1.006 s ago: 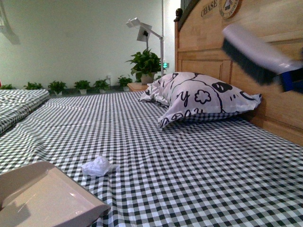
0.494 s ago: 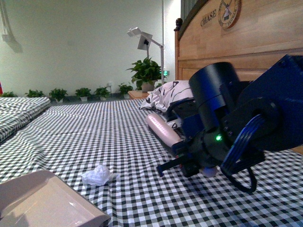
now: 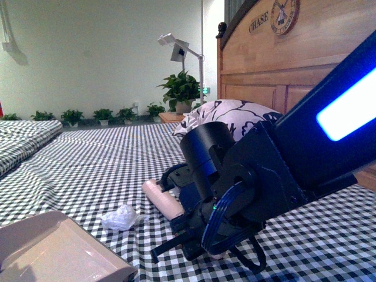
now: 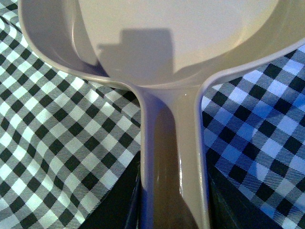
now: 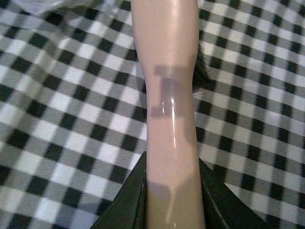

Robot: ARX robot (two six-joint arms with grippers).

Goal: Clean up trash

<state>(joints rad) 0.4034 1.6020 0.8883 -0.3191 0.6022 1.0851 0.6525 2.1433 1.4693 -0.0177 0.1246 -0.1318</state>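
Observation:
The trash (image 3: 121, 217) is a small crumpled white paper wad lying on the checked bed sheet. The beige dustpan (image 3: 53, 251) rests at the front left, its open edge facing the wad; my left gripper (image 4: 174, 200) is shut on its handle (image 4: 172, 143). My right gripper (image 5: 172, 195) is shut on the pale pink brush (image 3: 163, 200), which lies low over the sheet just right of the wad. In the right wrist view the brush handle (image 5: 169, 86) runs away from the jaws, and an edge of the wad (image 5: 52, 5) shows past it.
A white patterned pillow (image 3: 235, 114) leans on the wooden headboard (image 3: 282, 64) at the back right. My right arm (image 3: 282, 170) fills the right foreground. A second bed (image 3: 23, 132) lies at the far left. A lamp and potted plants stand behind.
My right arm has swung down and to the left with the brush, from up by the headboard to low over the sheet close to the wad. The dustpan and wad have stayed put.

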